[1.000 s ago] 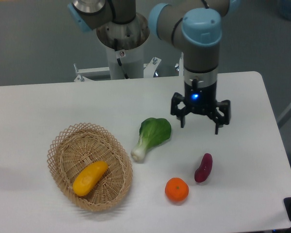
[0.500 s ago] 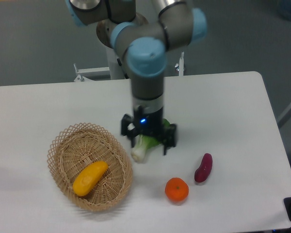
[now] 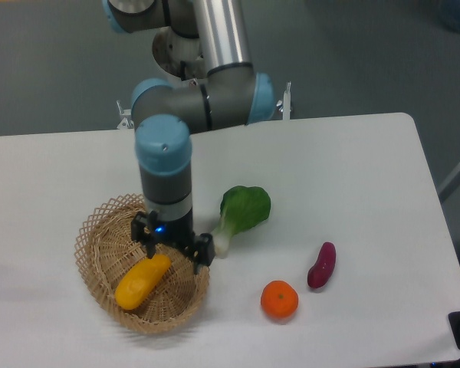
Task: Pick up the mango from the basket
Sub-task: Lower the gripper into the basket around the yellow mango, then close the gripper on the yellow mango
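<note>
The mango, a smooth yellow-orange oval, lies slanted inside the tan wicker basket at the table's left front. My gripper is open and hangs over the basket's right half, just above and to the right of the mango's upper end. One finger is near the mango's tip, the other near the basket's right rim. It holds nothing.
A green bok choy lies just right of the basket. A round orange and a dark purple sweet potato lie at the front right. The arm's base stands at the table's back edge.
The gripper has swept from the table's right side leftwards, over the bok choy, to above the basket beside the mango. It stays open. The objects have not moved.
</note>
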Robot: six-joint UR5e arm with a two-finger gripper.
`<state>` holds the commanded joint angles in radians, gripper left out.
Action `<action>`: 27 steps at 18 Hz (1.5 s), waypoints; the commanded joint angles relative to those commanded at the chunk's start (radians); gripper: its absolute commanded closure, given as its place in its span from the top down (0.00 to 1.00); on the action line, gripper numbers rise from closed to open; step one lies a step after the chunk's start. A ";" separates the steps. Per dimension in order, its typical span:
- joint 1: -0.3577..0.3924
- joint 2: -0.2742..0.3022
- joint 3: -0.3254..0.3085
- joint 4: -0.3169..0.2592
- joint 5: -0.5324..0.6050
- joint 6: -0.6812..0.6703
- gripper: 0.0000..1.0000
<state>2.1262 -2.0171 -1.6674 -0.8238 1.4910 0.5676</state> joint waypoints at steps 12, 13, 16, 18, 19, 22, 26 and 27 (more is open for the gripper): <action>-0.055 -0.055 -0.012 0.049 0.008 -0.003 1.00; -0.055 -0.058 -0.014 0.049 0.009 -0.002 1.00; -0.055 -0.061 -0.015 0.051 0.009 0.000 1.00; -0.055 -0.074 -0.014 0.051 0.011 -0.002 1.00; -0.055 -0.077 -0.012 0.055 0.011 -0.002 1.00; -0.057 -0.081 -0.014 0.064 0.017 -0.005 1.00; -0.058 -0.088 -0.011 0.064 0.025 -0.021 1.00; -0.058 -0.089 -0.011 0.064 0.025 -0.021 0.99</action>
<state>2.0678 -2.1061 -1.6782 -0.7593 1.5156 0.5461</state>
